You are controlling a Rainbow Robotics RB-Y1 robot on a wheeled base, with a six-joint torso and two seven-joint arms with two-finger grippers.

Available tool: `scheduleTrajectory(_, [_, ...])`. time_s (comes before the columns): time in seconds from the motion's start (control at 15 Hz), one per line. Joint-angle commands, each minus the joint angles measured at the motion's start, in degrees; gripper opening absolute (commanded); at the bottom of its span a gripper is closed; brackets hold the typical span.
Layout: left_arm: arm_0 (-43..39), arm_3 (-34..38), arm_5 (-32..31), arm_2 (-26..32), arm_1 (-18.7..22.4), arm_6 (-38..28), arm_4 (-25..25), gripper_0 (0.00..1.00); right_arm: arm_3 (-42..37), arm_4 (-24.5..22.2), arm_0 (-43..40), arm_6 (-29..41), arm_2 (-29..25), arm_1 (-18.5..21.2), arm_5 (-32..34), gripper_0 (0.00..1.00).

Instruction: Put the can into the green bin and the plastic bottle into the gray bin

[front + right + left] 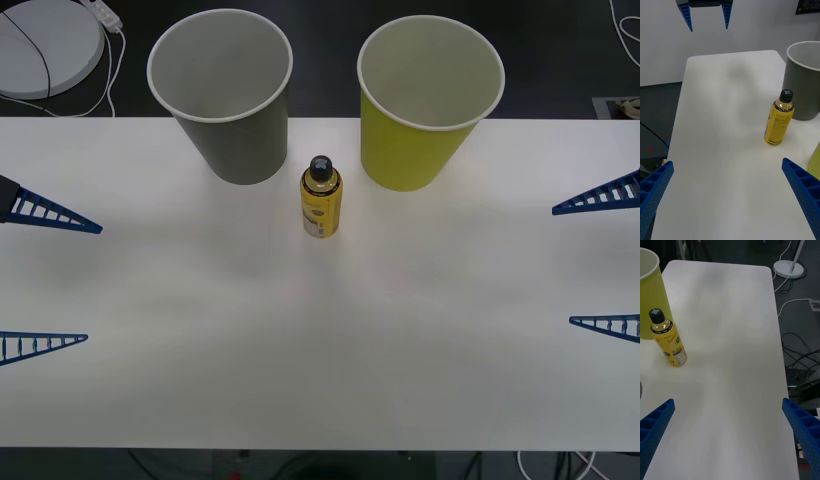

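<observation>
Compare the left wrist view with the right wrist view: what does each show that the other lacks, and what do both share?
Left wrist view alone: a white round lamp base and loose cables on the dark floor beside the table, plus a wide stretch of the green cup.

Right wrist view alone: the gray cup, and the left tool hanging open over the table's far end.

Both: the white table, the upright yellow bottle with its black cap, and the viewing arm's own blue fingers spread apart. The right tool is open too.

Each pincer, left pincer (45,279) and right pincer (598,260), has two blue, ribbed, tapering triangular fingers
</observation>
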State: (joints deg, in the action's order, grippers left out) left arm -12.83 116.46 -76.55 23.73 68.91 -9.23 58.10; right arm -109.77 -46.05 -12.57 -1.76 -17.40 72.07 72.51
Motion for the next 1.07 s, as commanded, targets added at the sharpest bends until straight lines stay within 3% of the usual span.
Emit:
scheduleTrajectory(0.07, [0.0,0.0,0.0,0.0,0.0,0.0,0.0,1.0,0.0,0.0,0.0,0.0,0.0,0.0,0.0,1.0])
scheduleTrajectory(0.73, [-1.7,-3.3,1.8,-1.7,-0.8,-0.1,-1.6,1.0,0.0,0.0,0.0,0.0,0.0,0.0,0.0,1.0])
scheduleTrajectory(1.07, [-4.7,-4.3,8.0,-4.1,-2.8,1.0,-2.6,1.0,0.0,0.0,0.0,0.0,0.0,0.0,0.0,1.0])
